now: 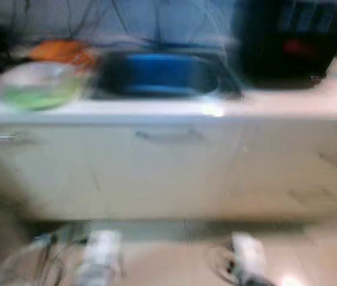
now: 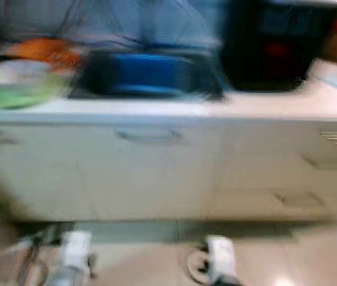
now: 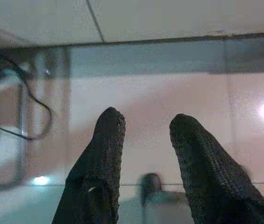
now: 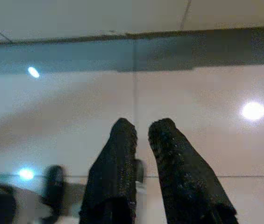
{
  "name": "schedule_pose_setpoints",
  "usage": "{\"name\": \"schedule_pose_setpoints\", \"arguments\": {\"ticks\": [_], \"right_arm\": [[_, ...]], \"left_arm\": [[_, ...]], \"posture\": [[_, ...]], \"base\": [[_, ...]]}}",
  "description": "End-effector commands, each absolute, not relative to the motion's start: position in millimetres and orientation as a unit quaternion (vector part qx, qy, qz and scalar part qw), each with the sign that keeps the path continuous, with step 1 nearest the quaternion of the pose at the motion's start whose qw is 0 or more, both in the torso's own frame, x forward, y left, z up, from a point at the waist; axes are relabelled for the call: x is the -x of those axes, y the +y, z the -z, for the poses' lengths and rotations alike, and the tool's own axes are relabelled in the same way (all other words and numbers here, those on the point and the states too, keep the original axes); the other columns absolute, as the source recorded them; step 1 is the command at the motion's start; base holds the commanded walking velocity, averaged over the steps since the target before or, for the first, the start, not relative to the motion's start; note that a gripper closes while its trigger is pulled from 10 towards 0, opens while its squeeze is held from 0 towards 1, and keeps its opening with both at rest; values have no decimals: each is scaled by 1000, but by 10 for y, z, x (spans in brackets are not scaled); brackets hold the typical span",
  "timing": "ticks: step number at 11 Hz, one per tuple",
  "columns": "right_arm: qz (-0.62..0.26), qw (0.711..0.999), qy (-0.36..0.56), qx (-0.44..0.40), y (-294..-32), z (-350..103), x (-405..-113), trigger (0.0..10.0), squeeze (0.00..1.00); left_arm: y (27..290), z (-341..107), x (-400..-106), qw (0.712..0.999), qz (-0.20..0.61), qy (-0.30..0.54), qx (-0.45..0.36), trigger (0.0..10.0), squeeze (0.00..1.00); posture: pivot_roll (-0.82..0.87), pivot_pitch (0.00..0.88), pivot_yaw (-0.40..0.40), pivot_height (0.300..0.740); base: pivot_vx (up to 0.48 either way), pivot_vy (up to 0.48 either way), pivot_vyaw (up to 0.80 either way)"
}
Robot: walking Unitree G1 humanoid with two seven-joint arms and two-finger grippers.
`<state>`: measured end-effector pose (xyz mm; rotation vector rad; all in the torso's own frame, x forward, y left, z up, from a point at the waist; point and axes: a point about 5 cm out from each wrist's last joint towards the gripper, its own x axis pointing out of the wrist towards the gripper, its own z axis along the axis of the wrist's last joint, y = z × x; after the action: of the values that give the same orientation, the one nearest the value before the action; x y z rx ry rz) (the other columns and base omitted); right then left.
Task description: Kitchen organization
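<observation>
While blurred: counter edge ahead, both grippers spread, low over floor.

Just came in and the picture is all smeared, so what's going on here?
Nothing is being handled. The robot faces a white kitchen counter with a sink; a green-and-white bowl sits to its left. The head views are blurred. Both arms hang low over the tiled floor: left end effector open, right end effector nearly closed, both empty.
</observation>
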<state>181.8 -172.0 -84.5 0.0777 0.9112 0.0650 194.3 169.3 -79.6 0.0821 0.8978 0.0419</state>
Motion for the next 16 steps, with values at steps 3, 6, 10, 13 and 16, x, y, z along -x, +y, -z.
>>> {"name": "schedule_pose_setpoints", "arguments": {"ticks": [3,6,10,13,16], "right_arm": [[-50,906,418,-49,-1564,778,-1965,10000,0],[-55,906,418,-47,-1545,775,-1971,10000,0],[-51,907,416,-45,-1554,770,-1981,10000,0],[-25,928,372,-19,-1710,689,-2068,10000,0],[63,950,298,67,-2215,445,-2275,10000,0]], "left_arm": [[1869,792,-1918,897,-41,437,-53,10000,0],[1875,788,-1922,898,-42,434,-52,10000,0],[1862,758,-1973,904,-37,421,-61,10000,0],[1931,615,-2118,932,-55,342,-106,10000,0],[2274,368,-2241,923,-124,240,-274,10000,0]], "posture": [[164,0,-25,740],[167,0,-25,740],[167,0,-26,740],[177,0,-24,740],[195,0,-25,740]], "base": [[394,0,169],[0,0,0],[0,0,0],[0,0,0],[0,0,0]]}}
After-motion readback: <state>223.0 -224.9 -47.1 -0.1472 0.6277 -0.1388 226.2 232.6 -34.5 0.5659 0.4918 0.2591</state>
